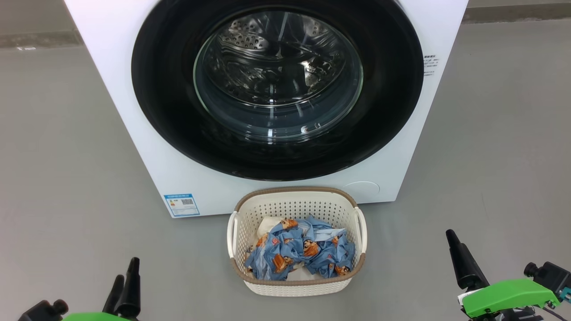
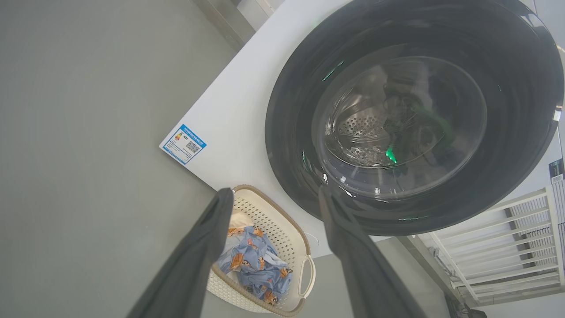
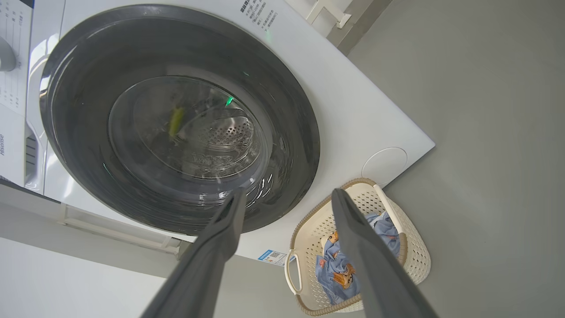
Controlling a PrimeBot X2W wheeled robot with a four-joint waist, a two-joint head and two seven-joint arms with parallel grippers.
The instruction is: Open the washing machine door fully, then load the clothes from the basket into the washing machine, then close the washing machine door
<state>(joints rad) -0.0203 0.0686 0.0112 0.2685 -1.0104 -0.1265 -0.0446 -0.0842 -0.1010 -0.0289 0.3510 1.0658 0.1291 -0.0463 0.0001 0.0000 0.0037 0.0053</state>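
At the lower left, the left gripper [image 2: 274, 191] hangs above the floor [image 1: 67, 178] with its fingers spread apart, holding nothing. In the middle, the basket [image 1: 294, 191] with the clothes [image 1: 303, 254] stands just before the washing machine [image 1: 111, 89], whose washing machine door [image 1: 276, 165] is closed. At the lower right, the right gripper [image 3: 289, 192] is also spread apart and empty.

left jaws wide, right jaws wide
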